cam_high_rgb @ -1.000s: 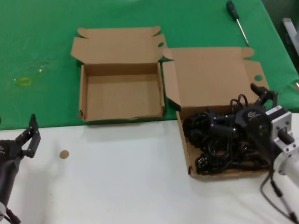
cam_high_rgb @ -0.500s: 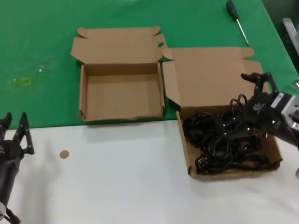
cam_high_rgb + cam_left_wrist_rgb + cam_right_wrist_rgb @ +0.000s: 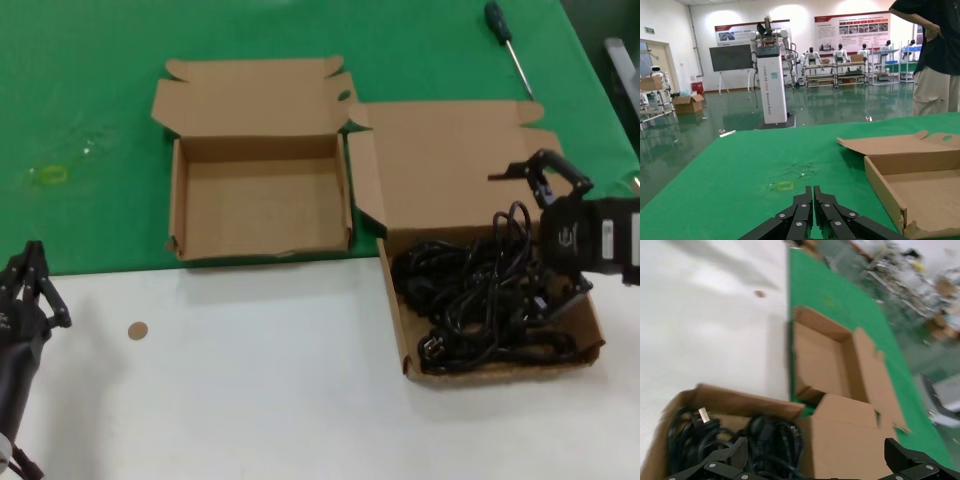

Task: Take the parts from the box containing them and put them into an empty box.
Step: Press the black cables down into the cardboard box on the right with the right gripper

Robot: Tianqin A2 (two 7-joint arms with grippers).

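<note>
**Open Claw Hung Over a Box of Tangled Cords**

The right gripper point(image 3: 540, 235) was at the far right side of the full box point(image 3: 452, 160), just above the pile, with its 2 fingers spread wide apart and nothing between them. One finger point(image 3: 528, 170) stuck out over the tall lid and the other pointed down at the near right part of the pile. The right wrist view showed the same wide gap with cords under it.

The left gripper point(image 3: 32, 285) waited at the near left edge of the white table point(image 3: 250, 380), far from both boxes. Its fingers point(image 3: 812, 210) were pressed together and held nothing.

The black power cords point(image 3: 480, 300) all lay in 1 messy heap inside the full box, on the right. The empty box point(image 3: 260, 205) sat just to its left on the green cloth point(image 3: 90, 90), with nothing in it. A green-handled screwdriver point(image 3: 507, 45) lay at the far right.

The cords looked light, soft and bendy, and a bit grippy, not slippery. They looked knotted together, so pulling 1 would likely drag others along. A good place to grab seemed to be a thick bunch of loops point(image 3: 515, 225) near the top of the heap, not a single thin strand or a hard plug point(image 3: 701, 416).
</note>
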